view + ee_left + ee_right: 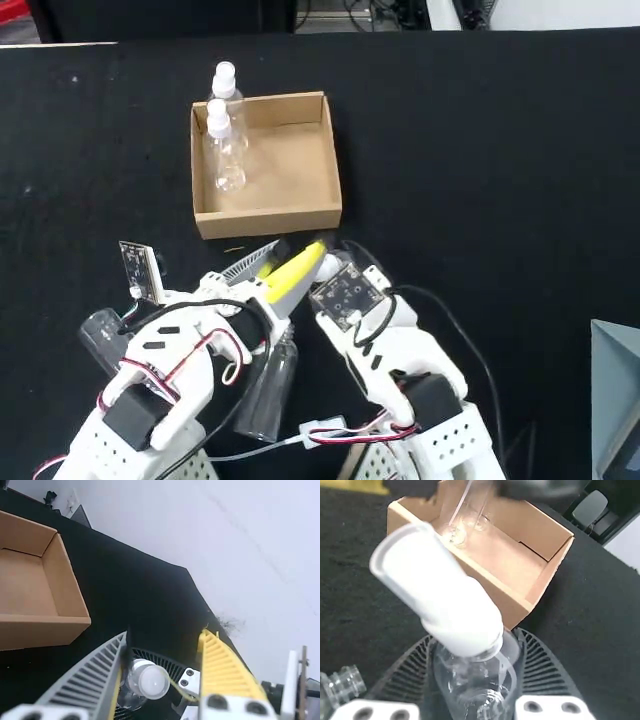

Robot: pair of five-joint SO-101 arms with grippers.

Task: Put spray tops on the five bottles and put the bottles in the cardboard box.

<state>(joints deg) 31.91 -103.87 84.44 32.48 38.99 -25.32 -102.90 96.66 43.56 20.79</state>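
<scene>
While right gripper (475, 642) clamps a bottle (470, 690) wearing its spray top (440, 590), left gripper (164, 634) stands part open beside that top; cardboard box (270, 220) at 12 o'clock of them holds two capped bottles (225, 150).

Both arms lean forward side by side from the near edge of the bench, and their grippers meet close together. The left arm (160, 385) carries the left gripper (164, 635), which has a grey finger (90, 680) and a yellow finger (220, 675). These are spread partway apart. The right arm (410, 370) ends in the right gripper (472, 637). Its dark ribbed fingers (540, 665) are closed on a clear bottle (475, 692), held tilted beside the left gripper.
</scene>
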